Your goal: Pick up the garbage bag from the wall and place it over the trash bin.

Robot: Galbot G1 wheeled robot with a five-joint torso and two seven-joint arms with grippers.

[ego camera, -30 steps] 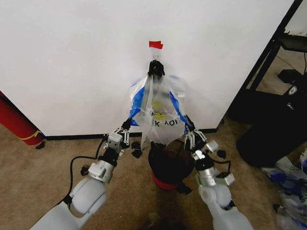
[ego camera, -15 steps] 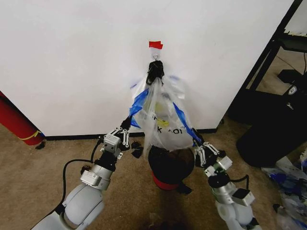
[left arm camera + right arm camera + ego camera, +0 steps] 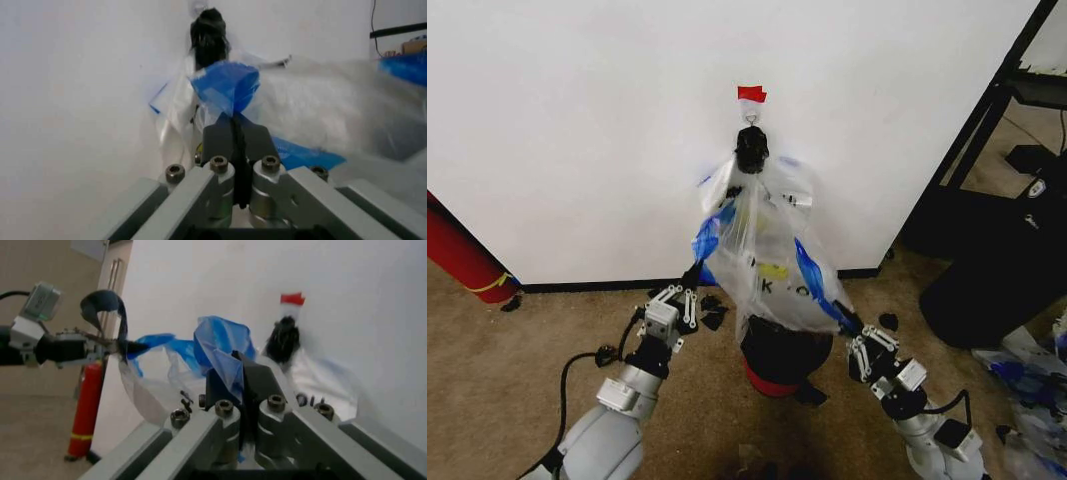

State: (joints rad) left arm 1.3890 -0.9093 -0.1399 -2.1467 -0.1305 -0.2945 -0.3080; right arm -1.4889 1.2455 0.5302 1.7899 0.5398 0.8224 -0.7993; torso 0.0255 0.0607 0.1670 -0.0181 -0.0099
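Observation:
The garbage bag (image 3: pixel 762 240), see-through plastic with blue patches and a yellow mark, hangs from a black clip (image 3: pixel 751 150) on the hook under the red tape (image 3: pixel 751 93) on the white wall (image 3: pixel 577 130). My left gripper (image 3: pixel 691 277) is shut on the bag's left blue edge (image 3: pixel 227 87). The right gripper (image 3: pixel 847 322) is shut on the right blue edge (image 3: pixel 223 342), which is drawn out low and to the right. Between the two, the bag's mouth is spread above the black mesh trash bin (image 3: pixel 777 350) with its red base. The left gripper (image 3: pixel 107 346) also appears far off in the right wrist view.
A red cylinder (image 3: pixel 457 255) leans at the wall on the left. A black shelf frame (image 3: pixel 992 110) and a large black bulk (image 3: pixel 997 275) stand on the right, with loose plastic bags (image 3: pixel 1032 400) on the carpet. Black scraps (image 3: pixel 712 318) lie beside the bin.
The right gripper has drawn back, lower and to the right, pulling its blue edge out. The left gripper shifted slightly. The bag has stretched wider and now hangs skewed to the right.

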